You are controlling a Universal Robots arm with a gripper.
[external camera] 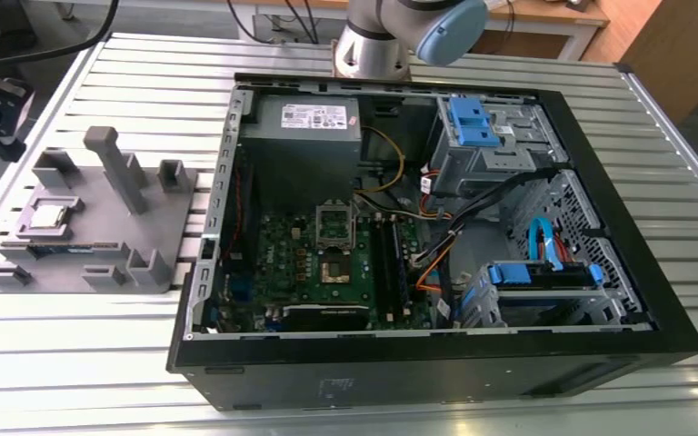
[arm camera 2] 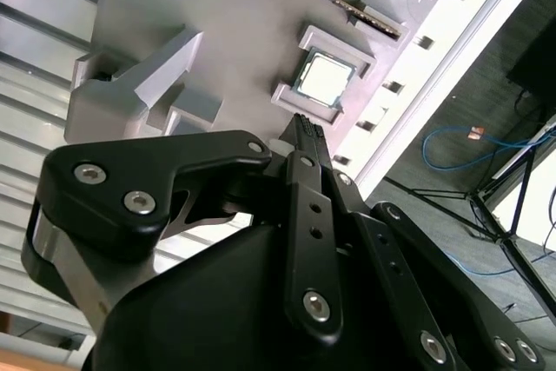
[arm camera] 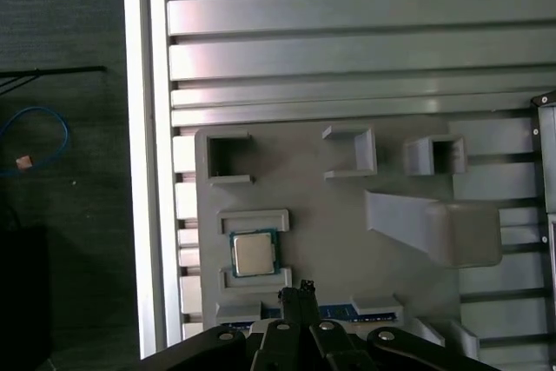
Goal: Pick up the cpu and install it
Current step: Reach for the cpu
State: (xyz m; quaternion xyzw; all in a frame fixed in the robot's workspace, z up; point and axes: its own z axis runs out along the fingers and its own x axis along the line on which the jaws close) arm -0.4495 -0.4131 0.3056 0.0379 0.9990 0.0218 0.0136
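Exterior view: the slatted metal desk [external camera: 106, 363] carries an open computer case [external camera: 446, 368] and, on the exterior view's left, a grey plastic holder [external camera: 174, 222] just beside it. The arm [external camera: 385, 41] rises at the desk's far edge, behind the case. A green board [external camera: 279, 263] with a dark metal-framed socket [external camera: 334, 222] lies inside the case.

In the first wrist view the gripper [arm camera: 304, 288] hangs over the holder and points down at it. The jaws are closed together and grip nothing.

The cpu [arm camera: 254, 253] sits flat, silvery top up, in a square recess of the holder, on the side away from the case. It lies near the fingertips, offset to one side and clear of them. A green-and-blue memory stick [arm camera: 347, 310] lies in a slot next to the cpu, partly hidden behind the jaws.
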